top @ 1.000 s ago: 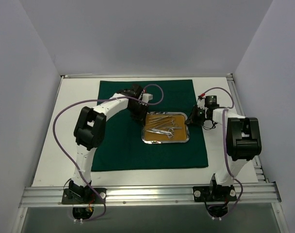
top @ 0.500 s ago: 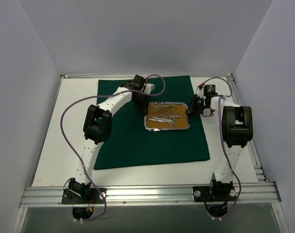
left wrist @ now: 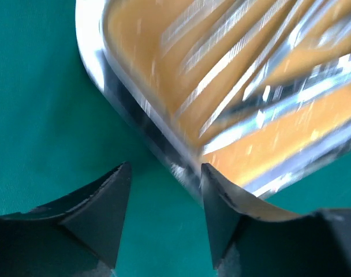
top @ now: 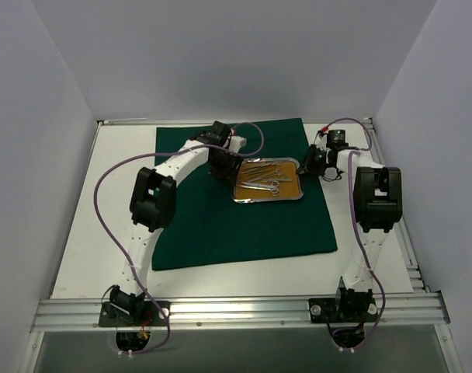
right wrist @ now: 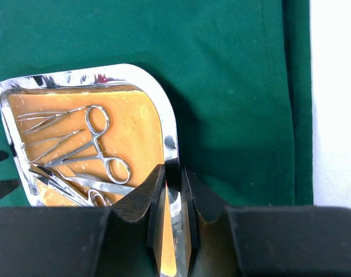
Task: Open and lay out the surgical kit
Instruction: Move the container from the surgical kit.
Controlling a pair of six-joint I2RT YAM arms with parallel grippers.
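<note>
The dark green drape [top: 244, 225] lies spread flat on the table. The steel tray [top: 267, 200] with its tan liner sits on the drape's far right part and holds several silver instruments [top: 265, 180]. My right gripper [top: 307, 167] is at the tray's right end. In the right wrist view it [right wrist: 174, 170] is shut on the tray's rim [right wrist: 164, 115], with forceps and scissors [right wrist: 94, 156] lying on the liner. My left gripper [top: 223, 172] is at the tray's left end. In the left wrist view it [left wrist: 164, 196] is open over the drape [left wrist: 37, 115], and the blurred tray rim [left wrist: 86, 34] runs close by its right finger [left wrist: 216, 213].
White table [top: 88, 233] surrounds the drape, with white walls on three sides. An aluminium rail [top: 236, 311] carrying both arm bases runs along the near edge. Purple cables [top: 104, 186] loop off each arm. The drape's right edge meets bare table [right wrist: 334, 115].
The tray has slid toward the far edge of the drape, with both grippers moving along at its ends. The drape has shifted and turned slightly.
</note>
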